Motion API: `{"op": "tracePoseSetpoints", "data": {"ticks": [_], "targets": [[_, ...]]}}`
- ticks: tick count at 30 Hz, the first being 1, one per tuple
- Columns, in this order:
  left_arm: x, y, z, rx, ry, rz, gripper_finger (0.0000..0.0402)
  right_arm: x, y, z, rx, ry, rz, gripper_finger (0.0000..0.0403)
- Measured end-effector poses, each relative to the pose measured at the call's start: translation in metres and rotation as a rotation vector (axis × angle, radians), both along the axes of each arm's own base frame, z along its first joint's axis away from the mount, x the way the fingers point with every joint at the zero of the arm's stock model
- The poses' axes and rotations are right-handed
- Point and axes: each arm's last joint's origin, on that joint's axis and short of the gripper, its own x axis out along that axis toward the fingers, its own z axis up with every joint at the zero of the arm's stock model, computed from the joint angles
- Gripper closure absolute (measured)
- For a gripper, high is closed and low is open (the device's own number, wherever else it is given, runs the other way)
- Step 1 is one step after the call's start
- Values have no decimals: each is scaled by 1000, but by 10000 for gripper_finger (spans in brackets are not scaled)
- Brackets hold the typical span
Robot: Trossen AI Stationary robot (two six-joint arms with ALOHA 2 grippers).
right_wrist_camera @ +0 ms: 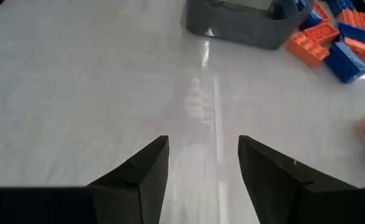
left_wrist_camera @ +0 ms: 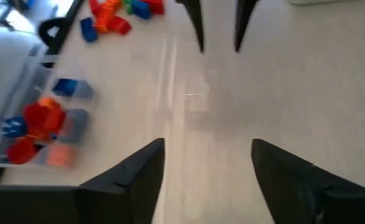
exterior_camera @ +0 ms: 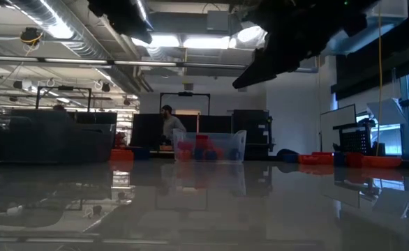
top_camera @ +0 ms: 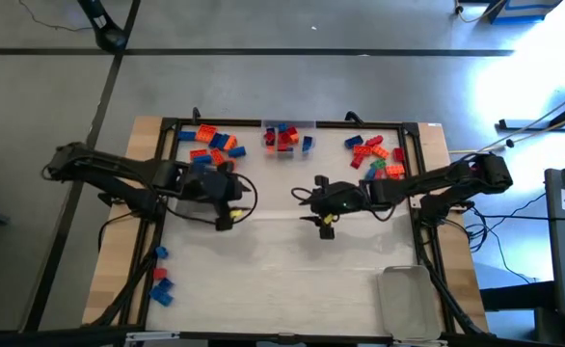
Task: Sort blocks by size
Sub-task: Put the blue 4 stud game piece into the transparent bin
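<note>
Both grippers hover over the bare middle of the desk [top_camera: 282, 280] — left gripper [top_camera: 227, 220] open, right gripper [top_camera: 325, 226] open, nothing held. Blocks [top_camera: 210, 145] lie in piles along the far edge, a few [top_camera: 160, 281] at the near left corner.

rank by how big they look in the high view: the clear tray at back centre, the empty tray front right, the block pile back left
1. empty tray
2. back-left block pile
3. back-centre clear tray, though close to the pile in spread, so that order is unsure.
</note>
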Motion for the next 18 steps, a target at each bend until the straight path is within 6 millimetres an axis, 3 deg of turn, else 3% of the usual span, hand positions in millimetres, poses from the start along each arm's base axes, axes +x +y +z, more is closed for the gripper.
{"op": "tracePoseSetpoints", "data": {"ticks": [6,12,18], "targets": [[-24,-25,-5,-192,211,78,122,-1,2,-1,21,13,-34,210],[-64,-62,-21,-429,504,324,124,-1,3,-1,35,6,-43,210],[-100,-90,-41,-482,669,500,132,-2,2,-4,59,17,-61,210]]}}
